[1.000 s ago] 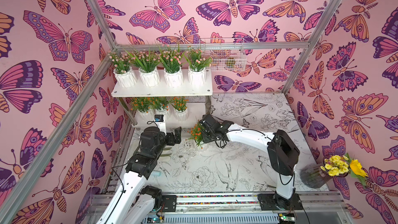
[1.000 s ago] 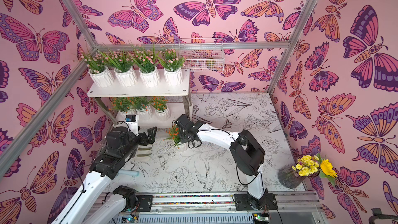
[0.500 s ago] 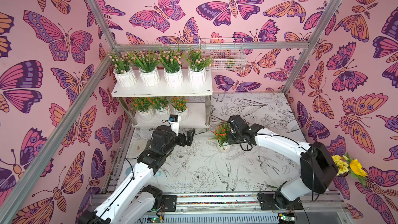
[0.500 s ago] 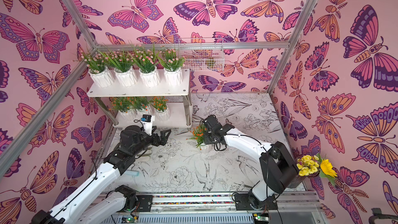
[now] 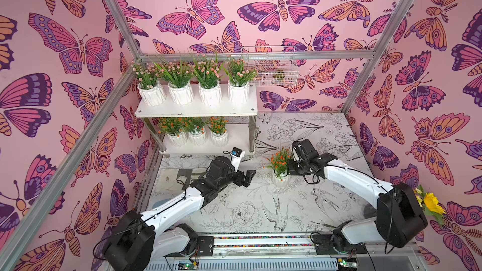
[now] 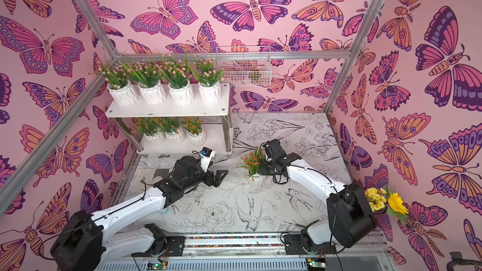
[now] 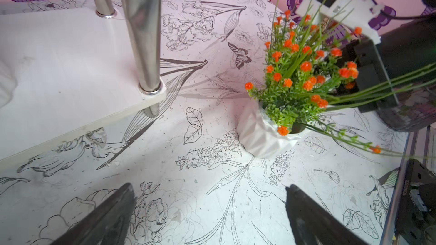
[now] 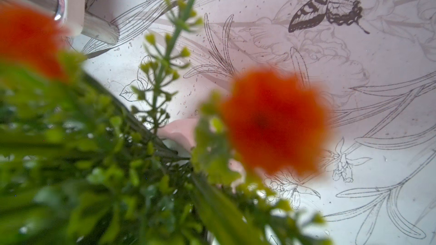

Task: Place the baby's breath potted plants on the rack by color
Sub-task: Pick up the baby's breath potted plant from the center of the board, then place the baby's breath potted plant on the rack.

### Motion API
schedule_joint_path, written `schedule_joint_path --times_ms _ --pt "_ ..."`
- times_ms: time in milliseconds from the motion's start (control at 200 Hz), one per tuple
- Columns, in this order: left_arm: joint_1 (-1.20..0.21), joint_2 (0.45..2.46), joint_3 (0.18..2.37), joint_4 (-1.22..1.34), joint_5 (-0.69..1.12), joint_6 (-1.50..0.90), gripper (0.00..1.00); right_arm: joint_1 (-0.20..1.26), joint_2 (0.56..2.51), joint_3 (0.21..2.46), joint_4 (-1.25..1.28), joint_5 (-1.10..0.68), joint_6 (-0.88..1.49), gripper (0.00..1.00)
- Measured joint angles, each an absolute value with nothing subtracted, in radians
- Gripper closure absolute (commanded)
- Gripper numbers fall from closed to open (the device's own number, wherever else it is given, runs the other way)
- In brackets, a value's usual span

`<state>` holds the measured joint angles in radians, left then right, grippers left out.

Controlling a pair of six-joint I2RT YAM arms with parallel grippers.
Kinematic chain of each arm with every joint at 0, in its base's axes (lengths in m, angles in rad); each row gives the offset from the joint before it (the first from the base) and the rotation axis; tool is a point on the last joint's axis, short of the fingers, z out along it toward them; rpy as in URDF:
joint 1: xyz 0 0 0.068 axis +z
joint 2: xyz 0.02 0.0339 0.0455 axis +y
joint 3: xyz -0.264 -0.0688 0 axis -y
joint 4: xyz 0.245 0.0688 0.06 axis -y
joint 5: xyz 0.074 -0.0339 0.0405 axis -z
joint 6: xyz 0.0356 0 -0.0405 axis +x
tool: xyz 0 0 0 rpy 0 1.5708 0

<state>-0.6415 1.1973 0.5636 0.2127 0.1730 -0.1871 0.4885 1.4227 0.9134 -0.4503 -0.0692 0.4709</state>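
**The right gripper (image 5: 289, 171) has carried the last orange baby's breath plant (image 5: 279, 162) away from the rack (image 5: 195, 112), toward the middle of the tabletop (image 5: 300, 212).**

A second ago the plant hung just in front of the rack's lower board. Now it is out past the rack's front right leg, and the left gripper (image 7: 208, 186), jaws spread wide, has reached in near it. The right gripper is clamped on the plant's greenery, its fingertips buried in leaves. The plant is a green spray with tiny orange blooms and long grass blades in a white ribbed pot (image 7: 264, 135). The pot leans, and whether its base touches the tabletop is unclear. Four pink plants (image 5: 193, 74) line the top board, and three orange plants (image 5: 194, 129) fill the left part of the lower board. The right wrist view shows mostly blurred blooms and leaves.
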Motion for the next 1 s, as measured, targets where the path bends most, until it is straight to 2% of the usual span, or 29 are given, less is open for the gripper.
schedule_joint_path --times_ms 516,1001 --pt "-0.778 1.523 0.581 0.459 0.188 -0.138 0.00 0.472 1.427 0.894 -0.378 -0.170 0.473 0.98" --pt "-0.841 1.691 0.657 0.628 0.164 -0.139 0.00 0.472 1.443 0.848 -0.276 -0.234 0.497 0.97"
